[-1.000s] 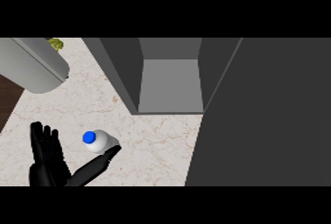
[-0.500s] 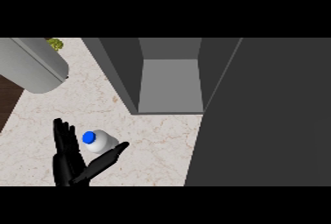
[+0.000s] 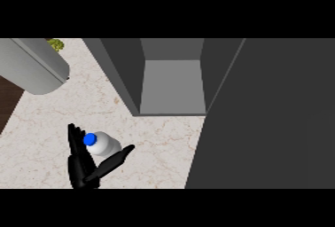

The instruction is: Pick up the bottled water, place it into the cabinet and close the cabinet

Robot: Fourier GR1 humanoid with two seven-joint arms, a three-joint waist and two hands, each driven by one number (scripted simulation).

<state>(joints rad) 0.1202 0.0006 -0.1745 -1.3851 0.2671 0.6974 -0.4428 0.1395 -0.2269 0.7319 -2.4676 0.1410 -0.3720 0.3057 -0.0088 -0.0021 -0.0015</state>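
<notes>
- On the counter's (image 3: pixel 157 150) near left, the bottle (image 3: pixel 103 144) stands upright between the straight fingers and splayed thumb of the left hand (image 3: pixel 82 166).
- Beyond it, to the right, the cabinet (image 3: pixel 171 84) stands open.

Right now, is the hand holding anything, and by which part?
Nothing held yet. The left hand is open: straight fingers and thumb flank the bottle at its body, below the blue cap, not curled round it.
</notes>
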